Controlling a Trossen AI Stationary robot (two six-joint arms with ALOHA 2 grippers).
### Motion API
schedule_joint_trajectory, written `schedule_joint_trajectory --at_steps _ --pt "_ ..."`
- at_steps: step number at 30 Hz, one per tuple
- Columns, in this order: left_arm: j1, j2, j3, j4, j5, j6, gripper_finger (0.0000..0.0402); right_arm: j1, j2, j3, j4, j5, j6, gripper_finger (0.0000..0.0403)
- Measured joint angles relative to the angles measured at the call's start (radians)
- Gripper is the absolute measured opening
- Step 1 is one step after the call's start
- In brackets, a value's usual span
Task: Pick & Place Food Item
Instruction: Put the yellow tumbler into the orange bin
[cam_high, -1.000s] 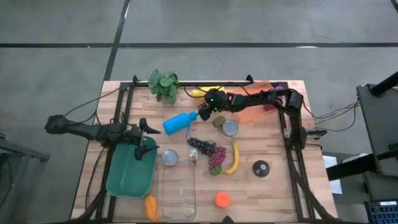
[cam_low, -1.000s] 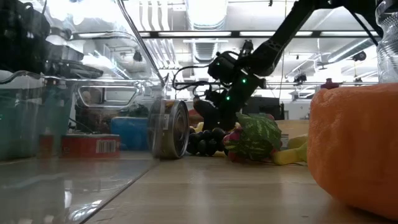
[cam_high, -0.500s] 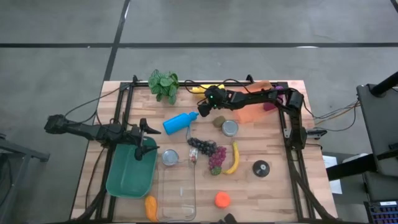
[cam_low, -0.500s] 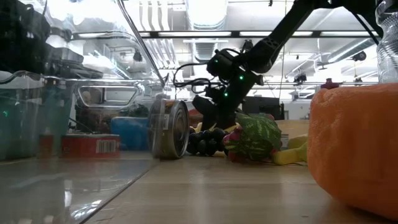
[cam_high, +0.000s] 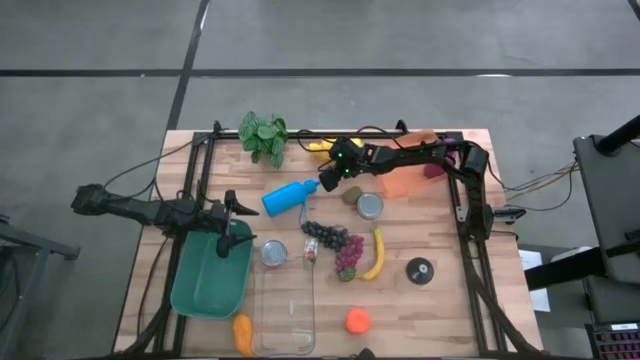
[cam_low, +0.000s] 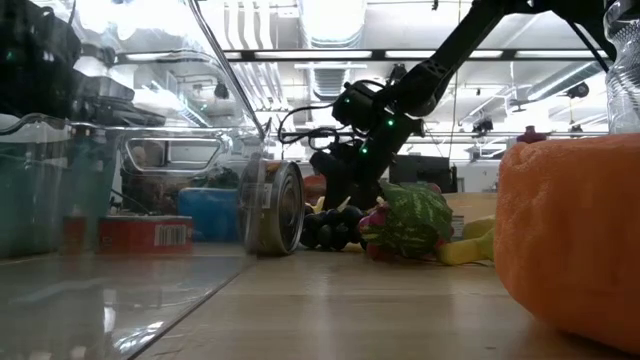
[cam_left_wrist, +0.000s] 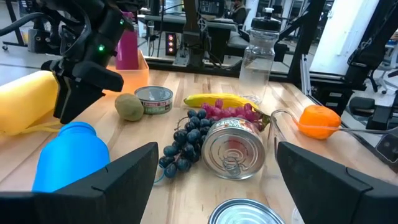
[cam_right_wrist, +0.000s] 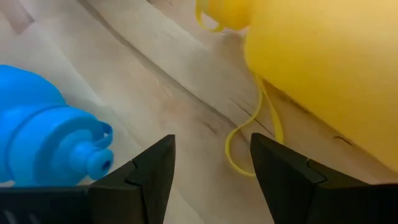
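Yellow food item (cam_high: 318, 147): lies at the far edge of the surface (cam_high: 440, 300), long axis running left to right, just beyond the right pincer.
Right pincer (cam_high: 327, 184): fingers partly apart with nothing between them, low between the item and the blue bottle (cam_high: 287, 196).
Right wrist view: a yellow string (cam_right_wrist: 249, 134) trails from the item onto the wood.
Left pincer (cam_high: 240, 225): wide and empty, at the far rim of the green bin (cam_high: 205, 285).
Left wrist view: an orange tray (cam_left_wrist: 134, 78) holds a pink bottle (cam_left_wrist: 127, 53).
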Motion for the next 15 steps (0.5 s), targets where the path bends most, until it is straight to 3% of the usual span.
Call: schedule_joint_trajectory --at_steps 15 --pt "0.0 0.0 0.0 0.0 0.0 0.0 0.0336 -0.024 0.002 -0.013 -0.007 -0.037 -0.043 0.0205"
